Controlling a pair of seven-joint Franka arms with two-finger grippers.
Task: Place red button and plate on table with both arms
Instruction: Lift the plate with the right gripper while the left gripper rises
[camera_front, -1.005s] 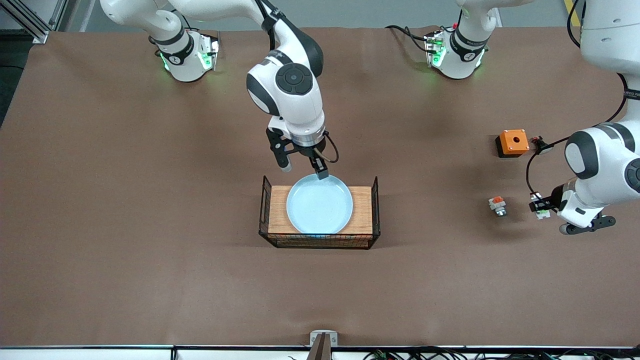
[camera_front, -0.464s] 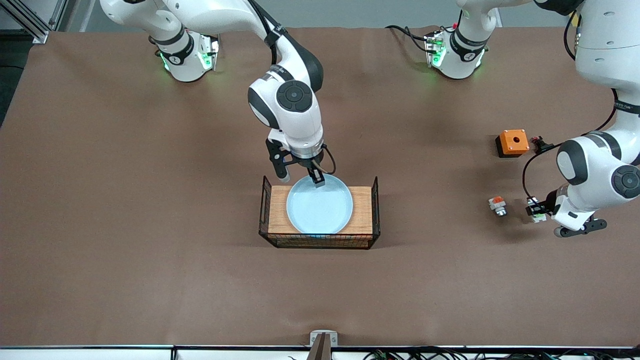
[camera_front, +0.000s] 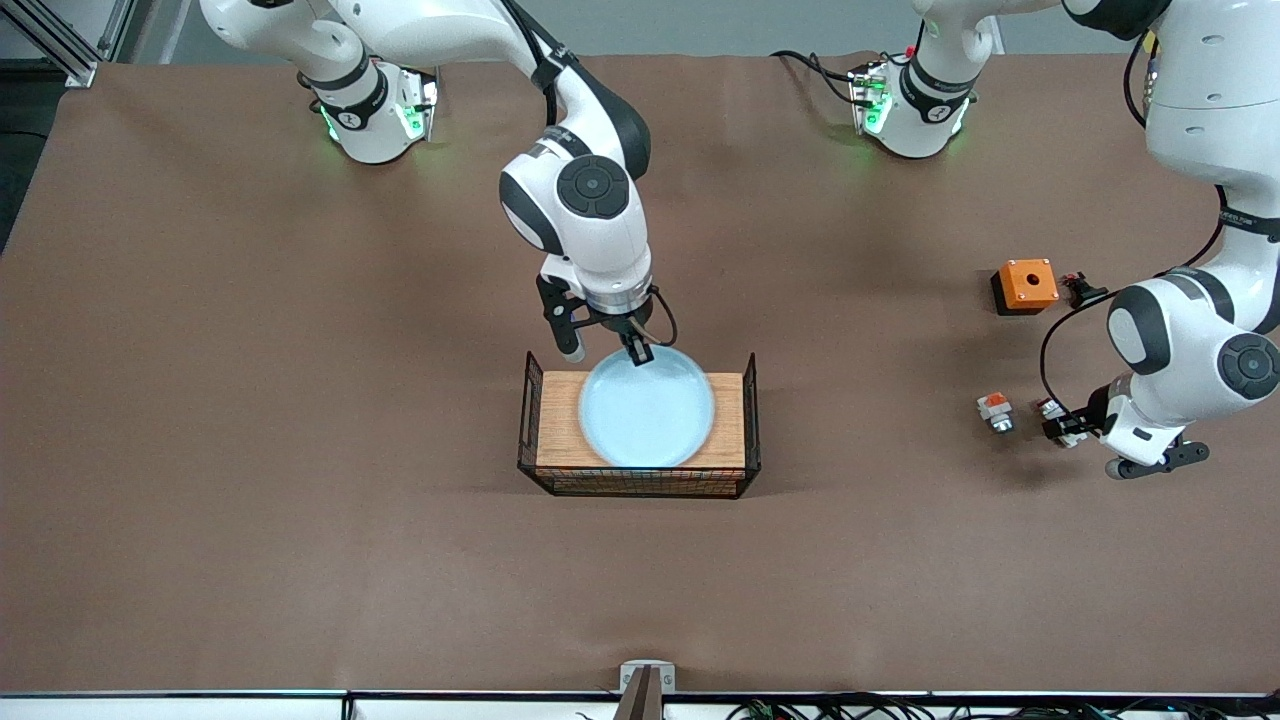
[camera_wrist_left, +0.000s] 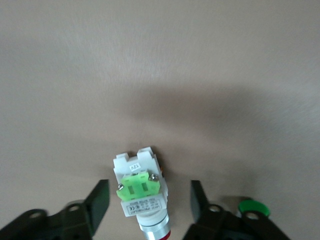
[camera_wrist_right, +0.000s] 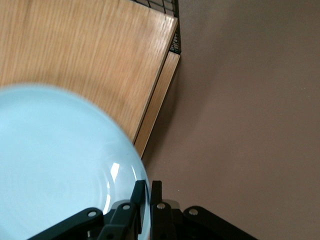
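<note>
The pale blue plate (camera_front: 647, 410) lies on the wood-topped wire rack (camera_front: 728, 420) in the middle of the brown table (camera_front: 300, 400). My right gripper (camera_front: 637, 352) is shut on the plate's rim at the edge farthest from the front camera. The right wrist view shows the gripper (camera_wrist_right: 150, 192) pinching the rim of the plate (camera_wrist_right: 60, 165). The red button (camera_front: 1053, 414) lies on the table toward the left arm's end. My left gripper (camera_front: 1066, 428) is open around it. In the left wrist view the button (camera_wrist_left: 140, 192) lies between the spread fingers (camera_wrist_left: 97, 205), touching neither.
A white part with an orange top (camera_front: 993, 410) lies beside the red button, toward the rack. An orange box (camera_front: 1025, 285) and a black mushroom button (camera_front: 1080, 291) sit farther from the front camera. The rack's wire ends (camera_front: 752, 420) stand higher than its wood top (camera_wrist_right: 90, 55).
My right gripper has come down onto the plate's rim, and the plate has shifted slightly toward the left arm's end. My left gripper has come down a little and opened around the button.
</note>
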